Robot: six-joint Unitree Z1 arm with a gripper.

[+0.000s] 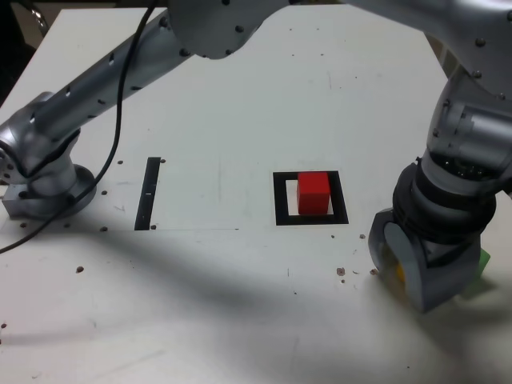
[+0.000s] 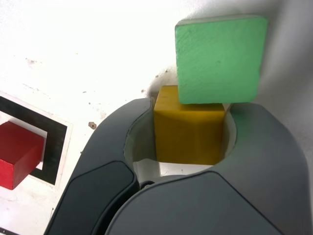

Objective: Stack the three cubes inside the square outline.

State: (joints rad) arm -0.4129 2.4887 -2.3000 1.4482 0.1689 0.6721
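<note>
Yellow cube (image 2: 188, 128) on table (image 1: 240, 96), seated between jaws, both jaws pressed against its sides. Gripper (image 2: 190, 142) pinching yellow cube. Green cube (image 2: 218, 58) just beyond, touching it. Red cube (image 1: 314, 193) inside square outline (image 1: 280, 200), well apart, toward exterior view's left.

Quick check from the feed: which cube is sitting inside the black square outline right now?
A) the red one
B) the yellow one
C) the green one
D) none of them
A: the red cube stands on the white centre of the square outline, while the yellow cube sits between the jaws of the hand and the green cube lies just beyond it, both off the outline.
</note>
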